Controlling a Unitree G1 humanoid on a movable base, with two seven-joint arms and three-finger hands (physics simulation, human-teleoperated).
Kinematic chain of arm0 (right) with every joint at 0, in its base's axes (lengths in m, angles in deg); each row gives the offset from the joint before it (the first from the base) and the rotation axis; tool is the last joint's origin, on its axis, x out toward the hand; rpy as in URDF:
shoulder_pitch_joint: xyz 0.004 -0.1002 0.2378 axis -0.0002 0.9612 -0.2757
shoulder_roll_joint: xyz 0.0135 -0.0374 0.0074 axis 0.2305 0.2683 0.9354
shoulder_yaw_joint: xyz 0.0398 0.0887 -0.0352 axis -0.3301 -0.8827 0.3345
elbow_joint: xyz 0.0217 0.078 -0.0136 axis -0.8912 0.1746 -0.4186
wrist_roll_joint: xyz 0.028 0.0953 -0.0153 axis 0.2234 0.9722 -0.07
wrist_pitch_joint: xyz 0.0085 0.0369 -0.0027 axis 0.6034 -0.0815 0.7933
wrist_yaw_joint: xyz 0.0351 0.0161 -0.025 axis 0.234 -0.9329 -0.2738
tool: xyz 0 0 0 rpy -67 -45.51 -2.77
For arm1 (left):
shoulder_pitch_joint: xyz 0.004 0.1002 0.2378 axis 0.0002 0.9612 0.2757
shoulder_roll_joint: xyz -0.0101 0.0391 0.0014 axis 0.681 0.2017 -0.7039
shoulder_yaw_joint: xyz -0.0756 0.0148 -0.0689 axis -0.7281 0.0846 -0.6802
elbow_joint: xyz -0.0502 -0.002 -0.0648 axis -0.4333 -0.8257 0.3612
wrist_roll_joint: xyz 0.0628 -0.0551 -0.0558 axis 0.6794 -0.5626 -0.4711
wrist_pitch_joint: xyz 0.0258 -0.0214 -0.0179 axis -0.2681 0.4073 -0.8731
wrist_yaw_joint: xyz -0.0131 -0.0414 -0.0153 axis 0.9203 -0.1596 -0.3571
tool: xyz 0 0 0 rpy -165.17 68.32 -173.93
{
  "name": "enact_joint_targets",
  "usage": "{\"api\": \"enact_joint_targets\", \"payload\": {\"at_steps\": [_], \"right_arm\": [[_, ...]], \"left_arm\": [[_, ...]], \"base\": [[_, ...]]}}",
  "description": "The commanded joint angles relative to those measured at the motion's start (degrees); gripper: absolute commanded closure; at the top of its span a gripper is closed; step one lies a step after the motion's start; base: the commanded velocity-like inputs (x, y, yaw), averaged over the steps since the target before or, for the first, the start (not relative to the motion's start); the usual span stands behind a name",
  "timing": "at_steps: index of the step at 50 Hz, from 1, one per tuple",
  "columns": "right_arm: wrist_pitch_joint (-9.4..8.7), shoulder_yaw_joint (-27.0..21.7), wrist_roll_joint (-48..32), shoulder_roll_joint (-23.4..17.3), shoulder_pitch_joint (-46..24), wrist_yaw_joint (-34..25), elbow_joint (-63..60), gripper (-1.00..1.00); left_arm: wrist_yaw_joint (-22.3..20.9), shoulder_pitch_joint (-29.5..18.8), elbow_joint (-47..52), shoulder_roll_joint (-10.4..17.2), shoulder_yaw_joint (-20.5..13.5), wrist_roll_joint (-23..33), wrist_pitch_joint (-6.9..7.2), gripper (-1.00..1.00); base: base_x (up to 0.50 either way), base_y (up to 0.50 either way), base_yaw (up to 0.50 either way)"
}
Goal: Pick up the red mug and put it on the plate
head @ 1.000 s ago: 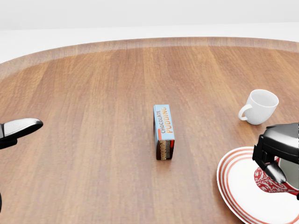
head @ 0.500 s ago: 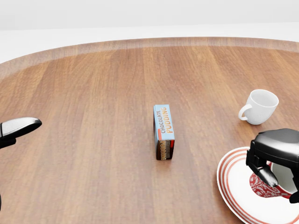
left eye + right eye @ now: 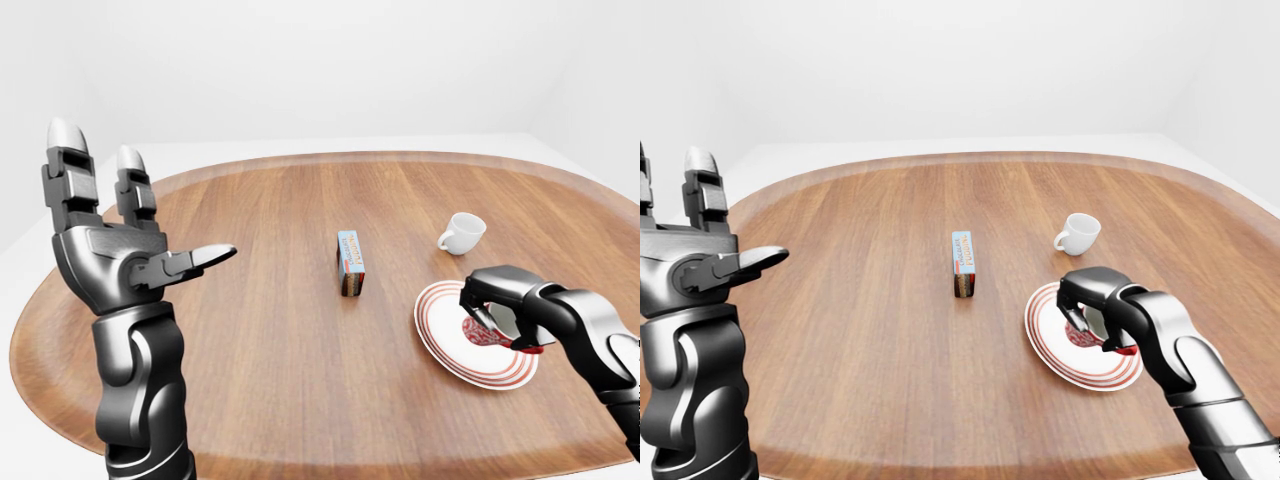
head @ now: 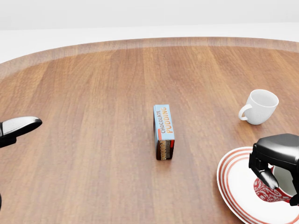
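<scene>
The red patterned mug stands low over the right part of the red-rimmed white plate, at the bottom right of the head view. My right hand is shut on the mug, with its fingers curled over the rim and side. I cannot tell whether the mug's base touches the plate. In the left-eye view my left hand is raised at the left, open, its fingers pointing up and nothing in it.
A chocolate pudding box stands on edge in the middle of the round wooden table. A white cup sits above the plate in the head view, close to my right hand.
My right hand has moved down with the red mug toward the plate's surface. The left hand, box and white cup have stayed put.
</scene>
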Motion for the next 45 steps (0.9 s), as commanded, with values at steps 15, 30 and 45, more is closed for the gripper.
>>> {"api": "enact_joint_targets", "payload": {"at_steps": [15,30,45], "right_arm": [[0.00,-3.79,-6.96,5.64,-2.67,0.00,6.55,1.00],[0.00,-4.19,-8.14,6.34,-3.43,0.00,8.02,1.00],[0.00,-5.46,-11.33,9.46,-4.84,0.00,10.57,1.00]], "left_arm": [[-0.17,0.23,-0.13,-0.17,0.16,0.19,0.00,-0.94],[-0.14,0.16,-0.46,-0.06,-0.10,0.10,0.00,-0.95],[-0.12,0.15,-0.73,0.07,-0.28,0.03,0.00,-0.94]], "base": [[0.00,0.00,0.00],[0.00,0.00,0.00],[0.00,0.00,0.00]]}}
